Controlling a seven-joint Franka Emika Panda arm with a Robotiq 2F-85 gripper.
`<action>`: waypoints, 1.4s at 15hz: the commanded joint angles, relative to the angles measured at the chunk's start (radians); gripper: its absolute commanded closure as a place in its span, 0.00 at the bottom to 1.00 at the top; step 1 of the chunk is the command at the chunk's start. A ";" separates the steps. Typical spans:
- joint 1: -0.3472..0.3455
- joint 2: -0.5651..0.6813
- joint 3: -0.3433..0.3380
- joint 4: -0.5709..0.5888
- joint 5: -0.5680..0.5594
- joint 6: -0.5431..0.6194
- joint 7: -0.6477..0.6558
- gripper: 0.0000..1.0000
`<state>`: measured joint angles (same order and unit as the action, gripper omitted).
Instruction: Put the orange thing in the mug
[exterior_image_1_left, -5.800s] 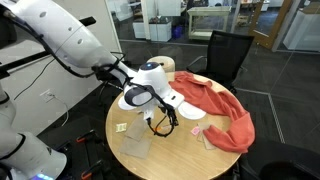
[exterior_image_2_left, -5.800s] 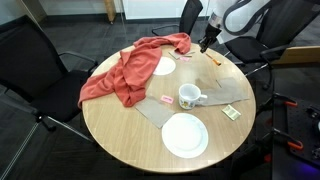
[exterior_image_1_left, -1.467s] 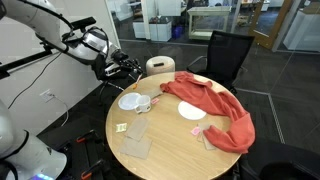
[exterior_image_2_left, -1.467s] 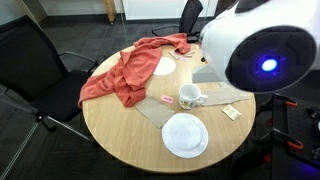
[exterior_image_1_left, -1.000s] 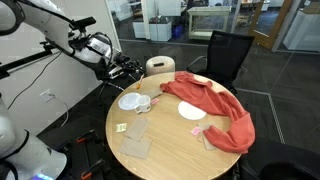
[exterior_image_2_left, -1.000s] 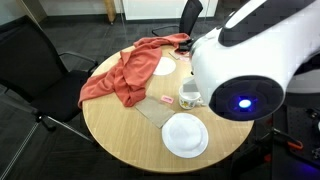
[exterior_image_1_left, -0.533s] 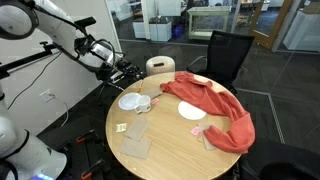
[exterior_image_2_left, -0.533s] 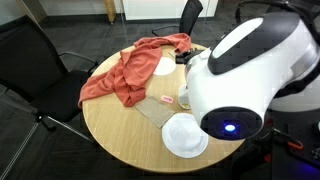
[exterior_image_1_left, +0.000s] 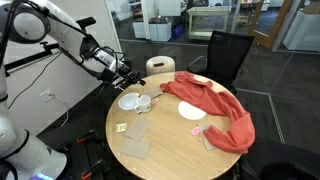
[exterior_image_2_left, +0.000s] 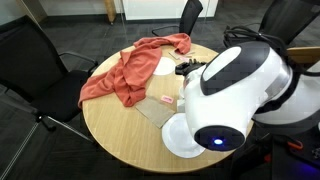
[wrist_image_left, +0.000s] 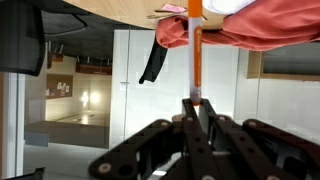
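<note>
My gripper (wrist_image_left: 196, 100) is shut on the thin orange stick (wrist_image_left: 195, 45), which points away from the jaws toward the table edge at the top of the upside-down wrist view. In an exterior view the gripper (exterior_image_1_left: 128, 72) hangs near the table's far left edge, a little above it and right above the small white mug (exterior_image_1_left: 146, 103). The mug stands next to a white plate (exterior_image_1_left: 128, 100). In an exterior view the robot's white body (exterior_image_2_left: 230, 95) hides the mug.
A large red-orange cloth (exterior_image_1_left: 215, 105) (exterior_image_2_left: 130, 70) covers part of the round wooden table (exterior_image_1_left: 170, 150). A flat white disc (exterior_image_1_left: 192, 113) lies beside the cloth. A grey napkin (exterior_image_1_left: 136, 145) lies near the front edge. Black chairs (exterior_image_1_left: 228, 55) (exterior_image_2_left: 30, 60) stand around.
The arm has swung round; its white body now covers more of one exterior view. The gripper has moved up and far toward the table's far left edge, still holding the stick.
</note>
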<state>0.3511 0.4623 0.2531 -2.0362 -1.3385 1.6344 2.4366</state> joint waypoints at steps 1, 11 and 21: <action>0.007 0.034 -0.003 0.029 -0.007 -0.021 0.045 0.97; 0.004 0.077 -0.005 0.051 0.012 -0.020 0.067 0.41; -0.002 0.076 -0.006 0.038 0.010 -0.003 0.049 0.00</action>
<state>0.3483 0.5363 0.2462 -2.0020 -1.3299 1.6338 2.4870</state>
